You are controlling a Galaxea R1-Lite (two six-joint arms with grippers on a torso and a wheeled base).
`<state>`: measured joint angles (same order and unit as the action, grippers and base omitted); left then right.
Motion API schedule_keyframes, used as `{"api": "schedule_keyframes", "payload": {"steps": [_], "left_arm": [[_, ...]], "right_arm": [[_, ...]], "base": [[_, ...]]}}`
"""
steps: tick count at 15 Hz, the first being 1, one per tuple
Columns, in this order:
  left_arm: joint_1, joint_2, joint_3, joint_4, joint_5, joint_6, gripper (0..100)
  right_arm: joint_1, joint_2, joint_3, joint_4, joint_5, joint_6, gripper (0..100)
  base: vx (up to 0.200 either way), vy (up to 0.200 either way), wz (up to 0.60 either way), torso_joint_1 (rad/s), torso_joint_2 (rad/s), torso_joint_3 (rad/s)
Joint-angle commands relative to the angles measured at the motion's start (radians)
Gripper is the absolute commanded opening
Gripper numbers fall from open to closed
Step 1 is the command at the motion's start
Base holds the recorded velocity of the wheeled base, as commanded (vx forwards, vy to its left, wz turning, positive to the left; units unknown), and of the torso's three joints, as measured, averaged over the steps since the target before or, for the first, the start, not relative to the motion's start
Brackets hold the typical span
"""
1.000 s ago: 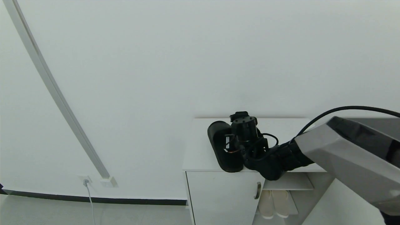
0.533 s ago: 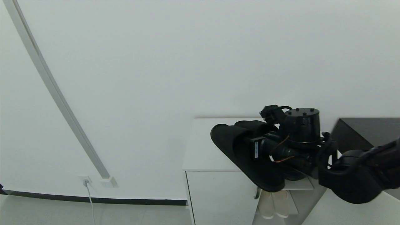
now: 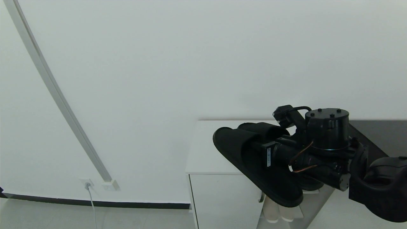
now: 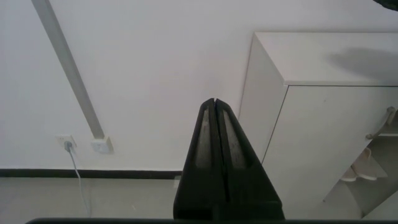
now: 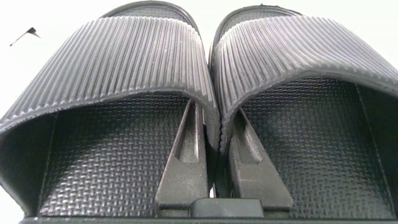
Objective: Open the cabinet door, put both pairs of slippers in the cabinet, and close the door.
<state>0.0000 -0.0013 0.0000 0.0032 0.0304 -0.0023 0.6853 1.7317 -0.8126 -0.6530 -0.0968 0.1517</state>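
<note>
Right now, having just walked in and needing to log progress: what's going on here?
The right end effector holds the black slippers as a pair, one finger inside each, in the air before the white cabinet. A pale pair already lies inside its open side. The left end effector is shut, empty, apart from the cabinet.

The black slippers (image 5: 124, 93) pinched in the right claw (image 5: 214, 152) are marked with ribbed straps and pebbled insoles. Below the claw, cream slippers (image 3: 272, 214) are seen inside a white cabinet (image 3: 222, 197).
</note>
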Motion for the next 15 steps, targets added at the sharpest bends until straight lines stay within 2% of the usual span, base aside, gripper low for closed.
{"api": "schedule_keyframes", "payload": {"steps": [1, 8, 15], "left_arm": [[0.0, 0.001, 0.0, 0.0, 0.0, -0.001, 0], [0.0, 0.001, 0.0, 0.0, 0.002, -0.001, 0], [0.0, 0.001, 0.0, 0.0, 0.002, -0.002, 0]], "right_arm": [[0.005, 0.012, 0.003, -0.004, -0.001, 0.0, 0], [0.036, 0.012, 0.023, -0.004, -0.006, -0.001, 0], [0.048, 0.011, 0.038, -0.005, -0.008, -0.004, 0]], "base": [[-0.2, 0.0, 0.0, 0.007, 0.0, 0.002], [-0.2, 0.0, 0.0, 0.001, 0.0, 0.001], [0.0, 0.0, 0.0, 0.0, 0.0, 0.0]]}}
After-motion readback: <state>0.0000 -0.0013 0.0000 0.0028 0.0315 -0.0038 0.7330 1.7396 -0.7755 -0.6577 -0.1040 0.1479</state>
